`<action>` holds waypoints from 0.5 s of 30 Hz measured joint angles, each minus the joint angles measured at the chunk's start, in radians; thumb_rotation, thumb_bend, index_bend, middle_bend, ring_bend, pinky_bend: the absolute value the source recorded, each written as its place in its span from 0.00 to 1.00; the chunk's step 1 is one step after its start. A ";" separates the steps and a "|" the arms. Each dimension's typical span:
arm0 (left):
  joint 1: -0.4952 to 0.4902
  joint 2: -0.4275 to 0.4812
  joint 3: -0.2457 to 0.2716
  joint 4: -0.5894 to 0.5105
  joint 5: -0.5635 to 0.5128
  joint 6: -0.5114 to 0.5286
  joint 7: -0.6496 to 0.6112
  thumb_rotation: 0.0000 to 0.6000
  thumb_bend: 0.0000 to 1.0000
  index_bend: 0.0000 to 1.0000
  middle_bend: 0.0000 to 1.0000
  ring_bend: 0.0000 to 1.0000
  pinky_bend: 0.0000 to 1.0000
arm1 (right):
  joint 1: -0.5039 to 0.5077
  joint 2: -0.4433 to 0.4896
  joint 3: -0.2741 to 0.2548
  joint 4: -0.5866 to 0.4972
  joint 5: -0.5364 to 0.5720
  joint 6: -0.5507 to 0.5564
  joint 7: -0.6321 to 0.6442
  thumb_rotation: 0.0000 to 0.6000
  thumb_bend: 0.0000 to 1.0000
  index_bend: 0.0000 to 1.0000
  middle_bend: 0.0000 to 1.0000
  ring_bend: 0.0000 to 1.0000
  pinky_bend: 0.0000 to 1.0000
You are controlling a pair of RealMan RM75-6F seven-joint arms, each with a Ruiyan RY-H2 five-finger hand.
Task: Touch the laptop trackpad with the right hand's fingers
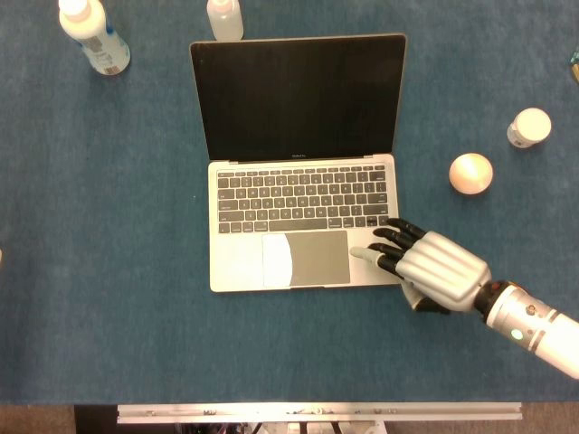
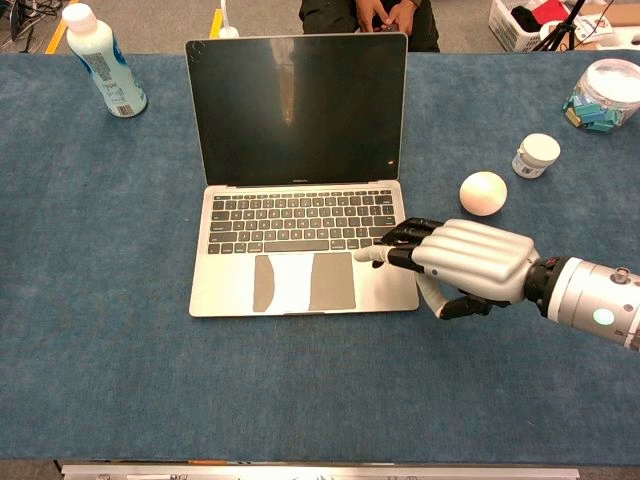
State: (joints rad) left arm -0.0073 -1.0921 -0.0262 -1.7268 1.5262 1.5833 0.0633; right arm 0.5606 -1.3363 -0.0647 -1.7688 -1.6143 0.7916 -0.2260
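An open silver laptop (image 1: 303, 163) (image 2: 300, 150) with a dark screen stands at the middle of the blue table. Its grey trackpad (image 1: 306, 258) (image 2: 303, 282) carries a bright glare patch on its left part. My right hand (image 1: 434, 268) (image 2: 470, 262) reaches in from the right, low over the laptop's right palm rest, with fingers stretched out and nothing held. Its fingertips (image 1: 360, 254) (image 2: 373, 255) lie just past the trackpad's right edge, beside it and not on it. I cannot tell whether they touch the palm rest. My left hand does not show.
A white ball (image 1: 471, 173) (image 2: 483, 193) and a small white jar (image 1: 529, 127) (image 2: 538, 155) sit right of the laptop. A light blue bottle (image 1: 92, 34) (image 2: 103, 60) stands far left, a clear bottle (image 1: 224, 18) behind the screen, a clear tub (image 2: 610, 93) far right.
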 measured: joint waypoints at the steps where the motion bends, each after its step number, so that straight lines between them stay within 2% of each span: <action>1: 0.000 0.000 0.000 0.000 0.000 0.000 0.000 1.00 0.25 0.19 0.14 0.09 0.08 | 0.001 -0.001 -0.004 0.003 -0.006 0.002 0.004 0.53 0.81 0.03 0.13 0.04 0.04; 3: 0.000 0.000 -0.001 -0.001 0.001 0.001 0.000 1.00 0.25 0.19 0.14 0.09 0.08 | 0.001 -0.005 -0.012 0.014 -0.019 0.015 0.009 0.44 0.56 0.02 0.12 0.03 0.02; 5: 0.000 0.000 0.000 -0.001 0.003 0.001 0.000 1.00 0.25 0.19 0.14 0.09 0.08 | -0.002 -0.010 -0.022 0.028 -0.026 0.031 0.011 0.40 0.29 0.01 0.12 0.02 0.02; 8: 0.000 -0.001 0.001 -0.002 0.005 -0.001 0.002 1.00 0.25 0.19 0.14 0.09 0.08 | -0.008 -0.013 -0.034 0.037 -0.028 0.044 0.012 0.40 0.21 0.01 0.12 0.02 0.02; 15: -0.001 -0.003 0.001 -0.004 0.007 -0.003 0.007 1.00 0.25 0.19 0.14 0.09 0.08 | -0.015 -0.014 -0.063 0.054 -0.036 0.056 0.008 0.40 0.21 0.01 0.12 0.02 0.02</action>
State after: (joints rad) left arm -0.0080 -1.0951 -0.0257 -1.7309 1.5332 1.5804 0.0708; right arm 0.5453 -1.3502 -0.1273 -1.7144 -1.6500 0.8479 -0.2181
